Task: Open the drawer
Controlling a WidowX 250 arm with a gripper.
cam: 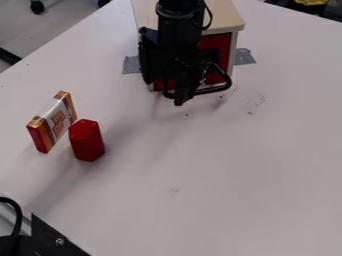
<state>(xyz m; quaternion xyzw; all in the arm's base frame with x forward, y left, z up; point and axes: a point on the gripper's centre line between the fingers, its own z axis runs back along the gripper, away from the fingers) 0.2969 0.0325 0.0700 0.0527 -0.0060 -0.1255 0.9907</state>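
Black bracket lower left; arm hangs down before red drawer.

– what's hidden of the drawer?
– much of its red front; the arm and claw are in the way.
– and what's cut off?
– the arm, the pale cabinet and a yellow thing, all at the top; a black part at lower left.
– the print on the box?
– too blurred to read.
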